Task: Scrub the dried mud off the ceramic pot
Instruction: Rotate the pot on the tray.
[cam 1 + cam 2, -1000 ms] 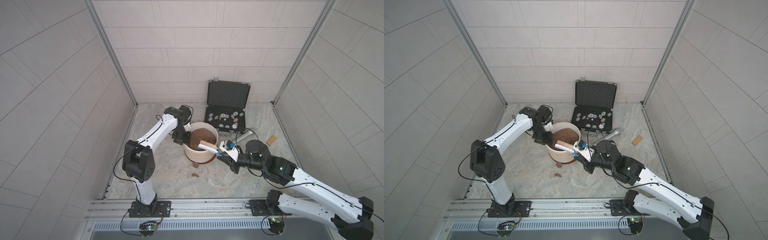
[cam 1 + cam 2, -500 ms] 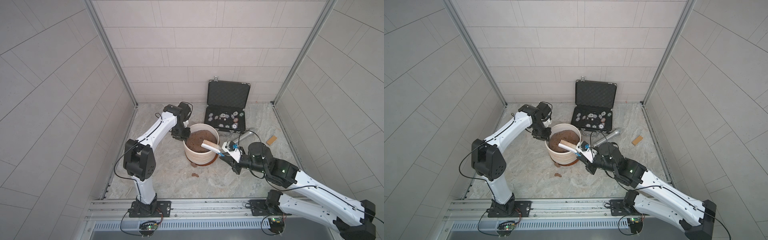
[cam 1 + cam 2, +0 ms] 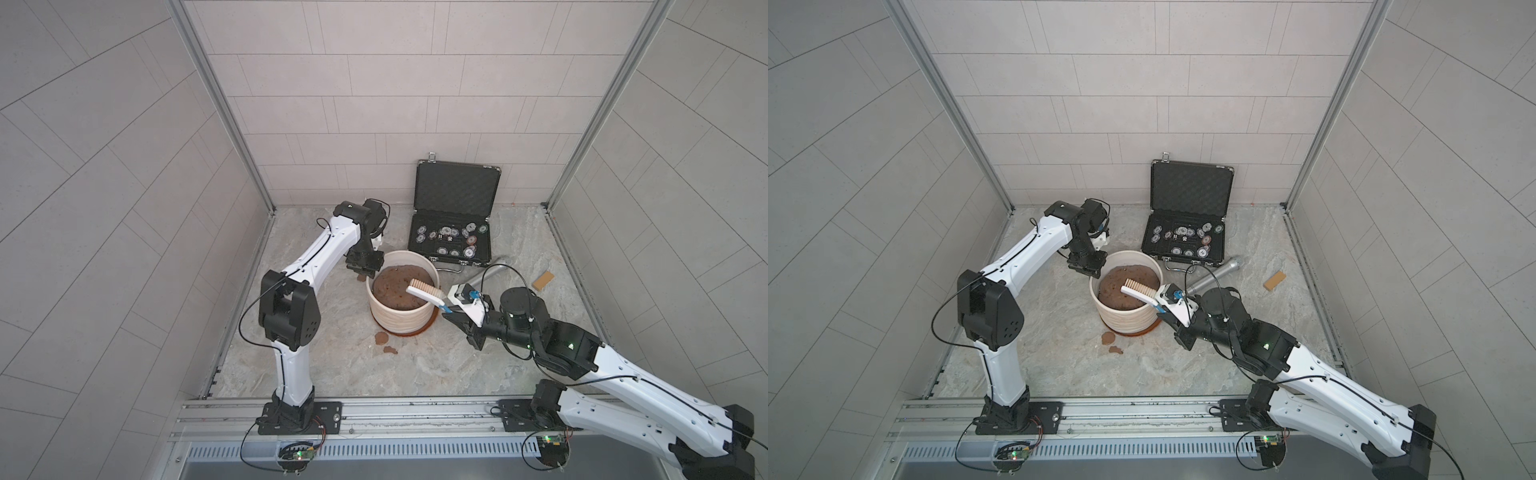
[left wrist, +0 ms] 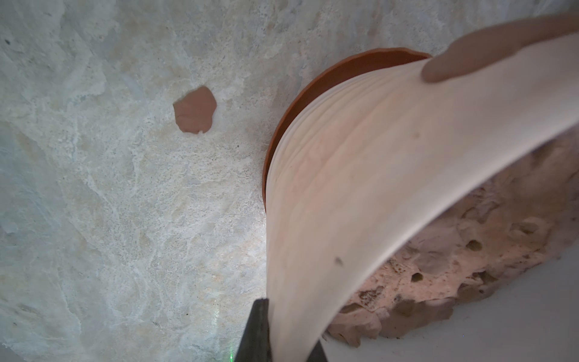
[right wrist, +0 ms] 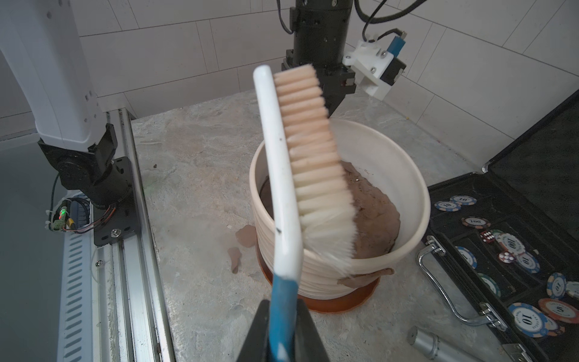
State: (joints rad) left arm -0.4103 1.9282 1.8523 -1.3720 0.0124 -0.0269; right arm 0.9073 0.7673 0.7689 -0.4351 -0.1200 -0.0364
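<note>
Top views: the ceramic pot [image 3: 399, 322] is found upright on its saucer [image 3: 415, 333], mid-floor [image 3: 332, 365], in front of the open chip case [image 3: 451, 245]. The left gripper [image 3: 365, 272] is set at the far-left rim. The right gripper [image 3: 1160, 309] is closed on a brush [image 3: 1138, 291] held over the soil [image 3: 1121, 286]. Two blobs of dried mud [image 3: 380, 338] are noted on the floor just beside the saucer.

Left wrist view: the fingers [image 4: 255, 332] are clamped on the pot wall [image 4: 360, 188], one outside and one inside.

Right wrist view: the fingers [image 5: 260, 332] are clamped on the brush's blue handle end. The bristles [image 5: 316, 163] are seen against the near rim, but contact cannot be confirmed. Further dried mud [image 5: 363, 277] is recorded high on the wall.
</note>
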